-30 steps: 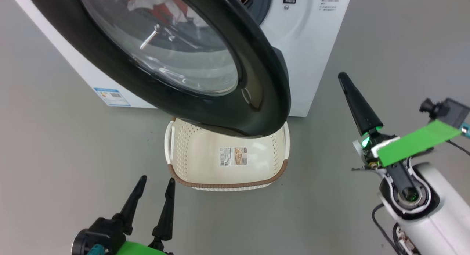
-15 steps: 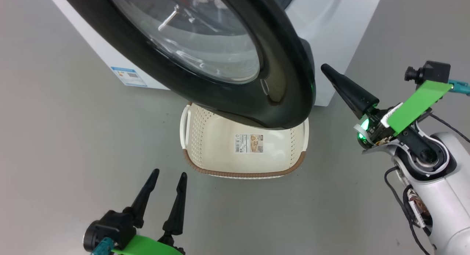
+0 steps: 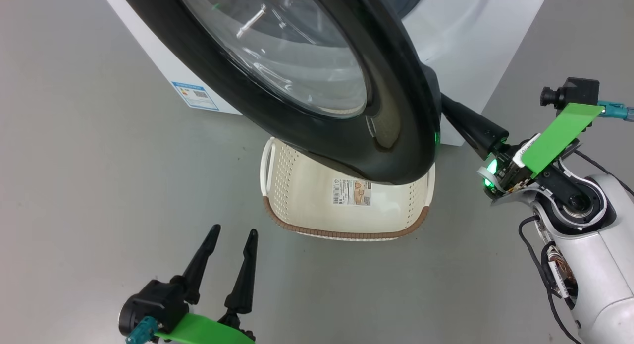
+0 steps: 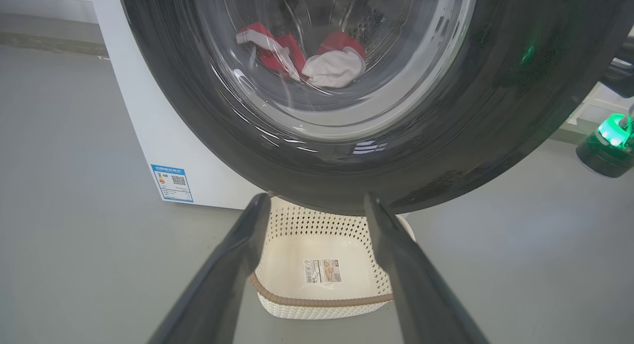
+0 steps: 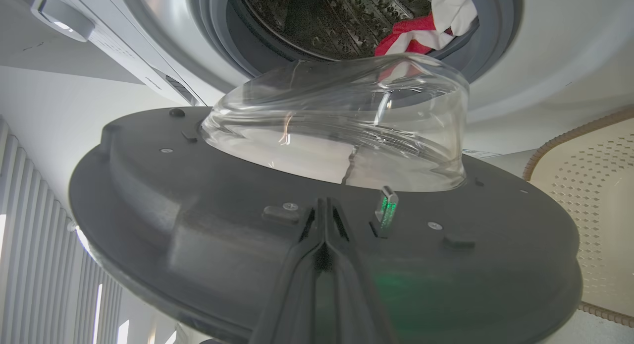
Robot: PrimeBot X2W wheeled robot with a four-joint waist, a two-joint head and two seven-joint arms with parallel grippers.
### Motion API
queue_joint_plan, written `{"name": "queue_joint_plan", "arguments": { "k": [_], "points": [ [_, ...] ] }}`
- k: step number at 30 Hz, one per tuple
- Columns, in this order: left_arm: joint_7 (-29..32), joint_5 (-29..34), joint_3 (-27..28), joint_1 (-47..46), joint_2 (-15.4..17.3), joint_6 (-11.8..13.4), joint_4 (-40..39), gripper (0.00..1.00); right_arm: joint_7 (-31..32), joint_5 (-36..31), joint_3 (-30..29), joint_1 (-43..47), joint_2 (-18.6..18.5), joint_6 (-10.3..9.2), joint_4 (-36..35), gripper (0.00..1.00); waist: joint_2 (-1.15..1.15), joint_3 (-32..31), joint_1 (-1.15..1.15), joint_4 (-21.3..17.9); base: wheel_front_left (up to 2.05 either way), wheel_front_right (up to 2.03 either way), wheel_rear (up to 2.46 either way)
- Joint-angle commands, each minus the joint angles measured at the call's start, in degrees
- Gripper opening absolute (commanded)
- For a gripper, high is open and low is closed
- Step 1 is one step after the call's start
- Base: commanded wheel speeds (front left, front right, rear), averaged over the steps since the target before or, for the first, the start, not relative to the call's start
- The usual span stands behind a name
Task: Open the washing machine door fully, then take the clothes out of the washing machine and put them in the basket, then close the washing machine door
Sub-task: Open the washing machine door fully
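The washing machine door point(image 3: 396, 111), black-rimmed with a glass bowl, stands partly open above the basket point(image 3: 346, 232). My right gripper point(image 3: 448, 106) is shut, and its tip goes behind the door's right edge. In the right wrist view the shut right gripper point(image 5: 324, 202) lies against the door's grey inner face point(image 5: 198, 225), below the glass bowl point(image 5: 346, 131). Red and white clothes point(image 5: 421, 31) lie in the steel drum, also seen as clothes point(image 4: 307, 61) through the door point(image 4: 446, 150). My left gripper point(image 3: 235, 230) is open and holds nothing, low on the left, short of the basket point(image 4: 322, 299).
The white washing machine point(image 3: 470, 61) stands on a grey floor, with a blue label point(image 3: 194, 95) low on its front. The cream basket sits on the floor under the door, with only a barcode sticker point(image 3: 351, 193) on its bottom. Open floor lies to the left and right.
The head view has shifted. My shut right gripper has moved left to the door's right edge, and its tip now sits behind it. The left gripper stays open in place.
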Motion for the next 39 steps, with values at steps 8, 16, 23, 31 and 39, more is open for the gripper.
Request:
{"name": "queue_joint_plan", "arguments": {
  "k": [8,16,23,31,39],
  "points": [
    [-0.5,-0.2,1.5,0.3,0.7,0.8,-1.0,1.0,3.4,-2.3,1.3,2.7,2.8,0.44,-1.3,0.0,0.0,-2.8,0.0,1.4,0.0,0.0,0.0],
    [-0.5,0.0,1.7,1.8,0.7,1.1,-1.0,1.0,4.0,-4.1,1.3,5.9,4.8,0.44,-1.3,0.0,0.0,-5.5,0.0,3.6,0.0,0.0,0.0],
    [-0.5,0.3,1.7,3.6,0.7,1.3,-1.2,1.0,5.0,-4.6,2.1,8.4,6.2,0.44,-1.3,0.0,0.0,-7.9,0.0,5.8,0.0,0.0,0.0],
    [-0.5,0.3,1.9,4.4,0.7,1.4,-1.1,1.0,5.7,-5.1,3.2,10.1,7.3,0.44,-1.4,0.0,0.0,-9.3,0.0,8.7,0.0,0.0,0.0],
    [-0.5,0.2,1.9,5.4,0.7,1.8,-1.1,1.0,5.7,-5.0,5.3,11.7,8.1,0.44,-1.1,0.0,0.0,-10.7,0.0,12.0,0.0,0.0,0.0]
  ]
}}
